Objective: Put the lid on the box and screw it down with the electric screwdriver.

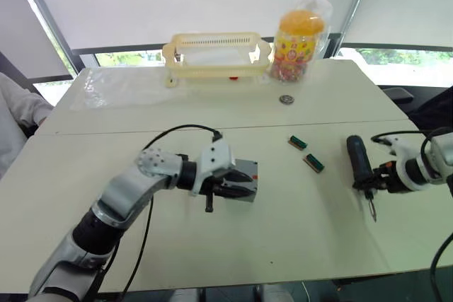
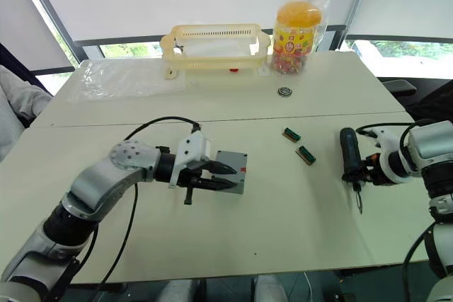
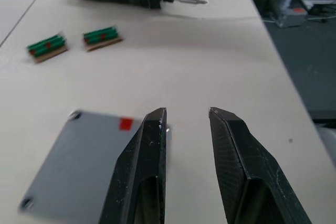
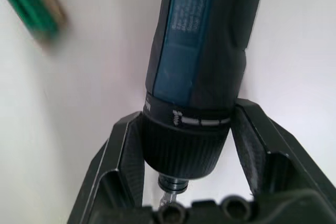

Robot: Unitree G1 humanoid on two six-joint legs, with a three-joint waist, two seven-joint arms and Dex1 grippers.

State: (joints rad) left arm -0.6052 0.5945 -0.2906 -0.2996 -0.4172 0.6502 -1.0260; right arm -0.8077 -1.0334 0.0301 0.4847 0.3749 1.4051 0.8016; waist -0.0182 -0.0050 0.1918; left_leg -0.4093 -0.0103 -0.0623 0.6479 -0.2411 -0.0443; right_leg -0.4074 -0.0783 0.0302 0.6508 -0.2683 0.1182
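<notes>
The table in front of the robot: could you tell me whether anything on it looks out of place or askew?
Nothing looks damaged or spilled. The grey plastic box sits turned at an angle to the table edge, and a small round metal piece lies alone near the yellow-lidded jar.

Bright daylight thru rear windows, soft shadows, wrist cams blurry

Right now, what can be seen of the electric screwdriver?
The electric screwdriver is a dark blue-black pen-shaped cylinder, plastic by its look, with a knurled black collar and a thin metal bit at the end nearer the robot. It is held just over the pale table, on the robot's right, beyond two small green bit strips. The right gripper has one finger on each side of the collar.
</notes>
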